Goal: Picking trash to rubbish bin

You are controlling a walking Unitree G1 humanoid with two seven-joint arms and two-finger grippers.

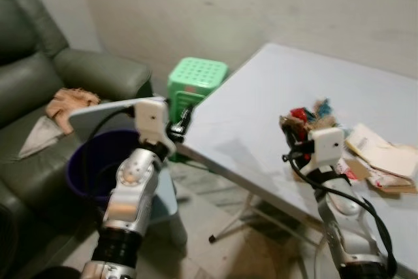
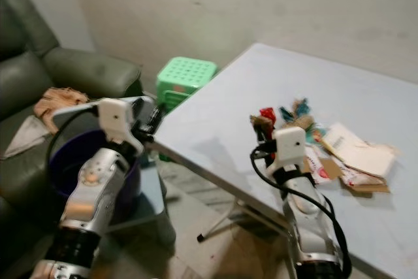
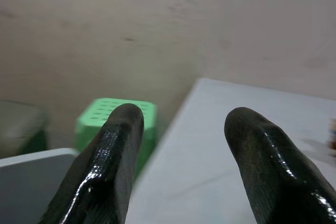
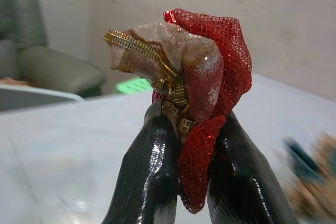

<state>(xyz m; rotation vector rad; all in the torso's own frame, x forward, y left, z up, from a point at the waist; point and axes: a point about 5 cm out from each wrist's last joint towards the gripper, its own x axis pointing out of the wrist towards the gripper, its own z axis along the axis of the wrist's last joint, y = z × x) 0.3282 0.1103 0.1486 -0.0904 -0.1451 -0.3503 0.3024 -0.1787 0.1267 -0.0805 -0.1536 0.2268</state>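
Observation:
My right gripper [image 4: 189, 121] is shut on a scrap of red mesh and glittery gold-trimmed fabric [image 4: 191, 66], held just above the pale blue table [image 1: 261, 89]. In the eye views that scrap [image 1: 292, 120] sits at the fingers, left of a trash pile of papers and wrappers [image 1: 382, 155] and colourful scraps [image 1: 321, 110]. A dark blue rubbish bin [image 1: 91, 161] stands on a small pale grey chair left of the table's corner. My left gripper [image 3: 178, 150] is open with nothing between its fingers, and it hovers by the table edge [image 1: 180, 122] above the bin.
A green plastic stool [image 1: 198, 78] stands behind the table corner. A dark green sofa [image 1: 39, 70] with an orange cloth [image 1: 68, 102] lies to the left. A pale grey chair back stands behind the bin. The table's folding legs [image 1: 228, 223] stand on the floor.

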